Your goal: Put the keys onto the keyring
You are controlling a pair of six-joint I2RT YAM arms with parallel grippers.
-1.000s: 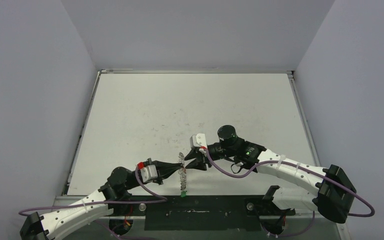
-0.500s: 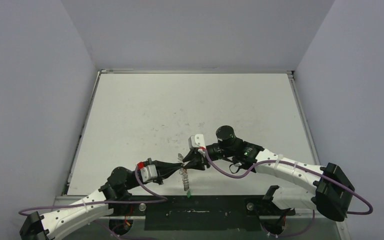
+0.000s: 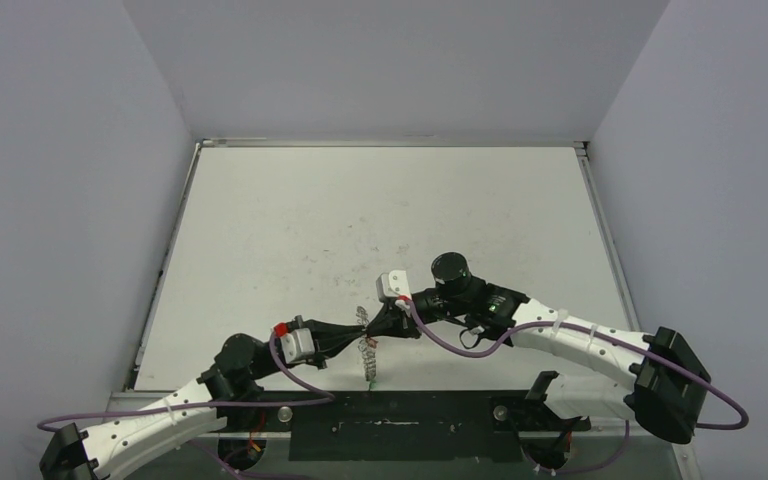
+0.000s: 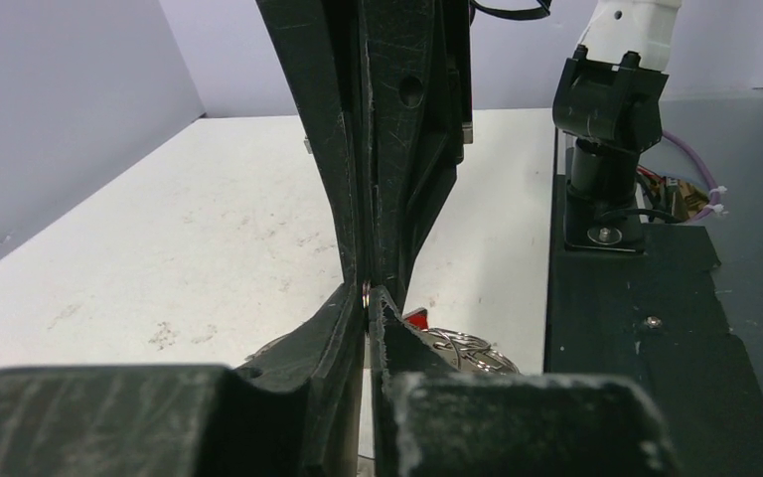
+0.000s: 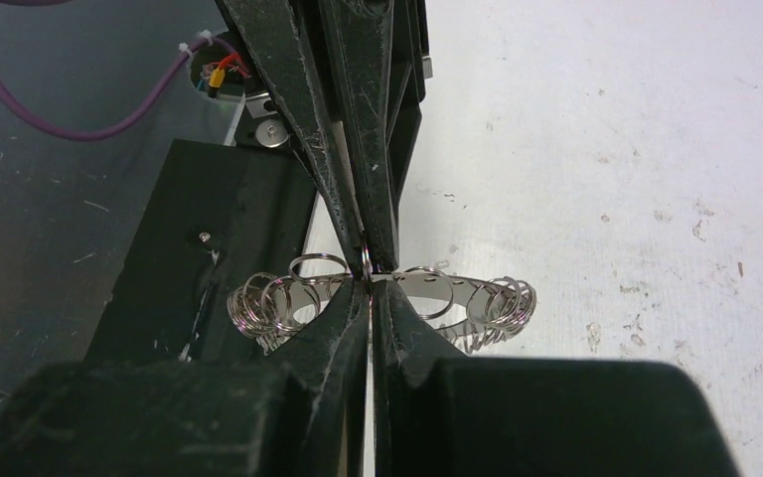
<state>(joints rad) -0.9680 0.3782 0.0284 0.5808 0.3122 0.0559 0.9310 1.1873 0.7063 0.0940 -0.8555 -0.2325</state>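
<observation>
While both arms reach toward each other near the front edge of the table [image 3: 380, 200], I see the left gripper [image 3: 357, 327] and the right gripper [image 3: 372, 322] meeting tip against tip. The jaws of the left gripper are pressed fully together. In the right wrist view they come in from above and pinch a small wire loop at the top of the keyring [image 5: 477, 298]. The jaws of the right gripper are closed too, with no gap between them. Their tips sit on the flat band of the ring, right against the left tips, and they appear to nip it there. The keyring is in the air, standing on its edge between the two grippers. From the top camera it hangs below the tips, close to where the white table meets the black base plate [image 3: 410, 412]. In the left wrist view the red tag [image 4: 417, 319] of one key shows just beside the ring, behind the left gripper; the key itself I cannot make out
</observation>
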